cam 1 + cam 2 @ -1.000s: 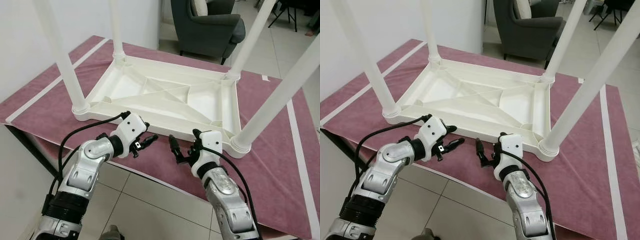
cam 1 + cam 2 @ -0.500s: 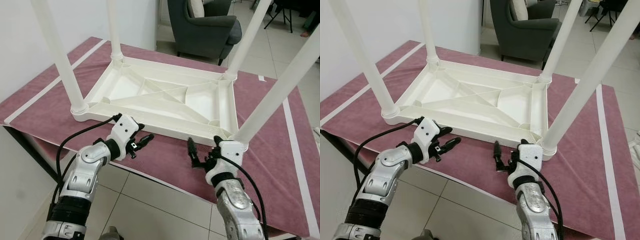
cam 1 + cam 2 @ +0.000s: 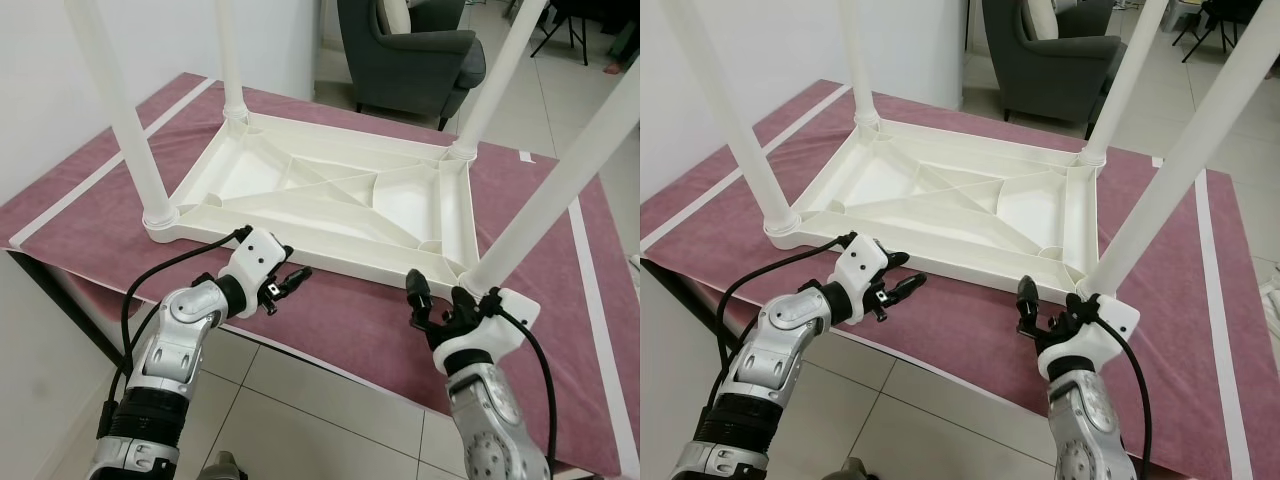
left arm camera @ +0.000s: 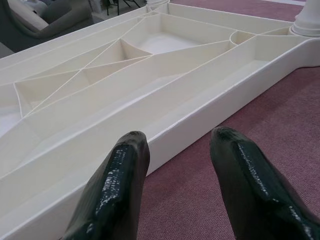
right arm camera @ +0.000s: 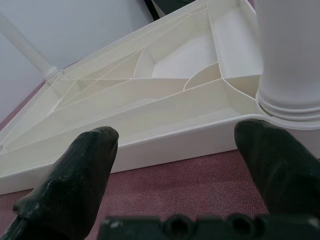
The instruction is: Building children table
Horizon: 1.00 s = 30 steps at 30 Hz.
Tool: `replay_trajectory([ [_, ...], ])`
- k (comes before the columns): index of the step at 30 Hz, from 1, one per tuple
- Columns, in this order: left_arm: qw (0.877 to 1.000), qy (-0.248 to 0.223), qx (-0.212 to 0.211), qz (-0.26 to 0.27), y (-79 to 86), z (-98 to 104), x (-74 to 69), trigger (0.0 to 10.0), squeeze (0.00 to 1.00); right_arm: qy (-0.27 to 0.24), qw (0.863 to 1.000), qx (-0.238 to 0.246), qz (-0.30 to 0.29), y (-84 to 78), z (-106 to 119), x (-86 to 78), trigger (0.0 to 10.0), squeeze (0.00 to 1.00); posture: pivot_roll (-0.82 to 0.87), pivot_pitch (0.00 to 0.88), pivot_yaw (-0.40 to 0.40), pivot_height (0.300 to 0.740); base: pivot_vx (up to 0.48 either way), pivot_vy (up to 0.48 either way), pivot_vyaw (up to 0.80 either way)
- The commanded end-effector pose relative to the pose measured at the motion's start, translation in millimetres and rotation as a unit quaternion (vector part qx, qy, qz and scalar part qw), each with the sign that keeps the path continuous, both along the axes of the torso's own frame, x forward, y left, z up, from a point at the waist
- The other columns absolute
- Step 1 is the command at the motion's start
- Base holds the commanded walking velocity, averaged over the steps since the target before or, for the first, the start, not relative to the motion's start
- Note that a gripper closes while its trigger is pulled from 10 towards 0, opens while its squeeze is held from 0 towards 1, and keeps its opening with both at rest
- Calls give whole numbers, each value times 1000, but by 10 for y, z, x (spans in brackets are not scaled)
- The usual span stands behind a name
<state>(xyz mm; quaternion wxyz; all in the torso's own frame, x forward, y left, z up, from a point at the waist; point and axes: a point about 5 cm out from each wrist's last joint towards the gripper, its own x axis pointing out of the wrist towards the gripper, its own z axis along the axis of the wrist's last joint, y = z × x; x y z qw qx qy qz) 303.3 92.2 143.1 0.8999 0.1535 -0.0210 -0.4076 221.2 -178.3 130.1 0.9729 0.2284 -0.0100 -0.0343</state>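
A white plastic children's table [image 3: 330,200] lies upside down in the middle of the worktop [image 3: 90,215], which wears a dark red cloth [image 3: 340,315]. All 4 legs [image 3: 125,115] stand in their corner sockets and point up. The left hand [image 3: 285,285] hovers over the cloth at about 7 o'clock from the table's middle, just beside the near long rim, with its 2 black fingers [image 4: 117,192] a little apart and nothing between them. The right hand [image 3: 432,312] hovers at about 5 o'clock, near the foot of the near right leg [image 3: 545,190], with its fingers [image 5: 75,177] spread wide and also empty. A dark armchair [image 3: 410,50] sits on the floor beyond the worktop at 12 o'clock. The table looks light for its size, since it is thin plastic with ribs under the top. It should feel stiff and not break easily, but the smooth plastic may slip. A good place to hold looks like the near rim wall, or low on a leg by its socket. Holding a leg up high might make the table tip.
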Motion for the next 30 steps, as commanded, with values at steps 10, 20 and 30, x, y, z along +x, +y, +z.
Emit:
replay_trajectory([
  [10,982,-87,-5,165,72,169,215,10000,0,-7,997,71,-28,-90,53,-12,10000,0,56,0,10,740,0,0,0],
  [20,983,-84,12,161,85,95,194,10000,0,19,960,-244,-136,-479,185,89,10000,0,57,0,5,740,0,0,0],
  [30,984,-85,16,158,77,83,196,10000,0,14,944,-289,-157,-508,249,314,10000,0,63,0,14,740,0,0,0],
])
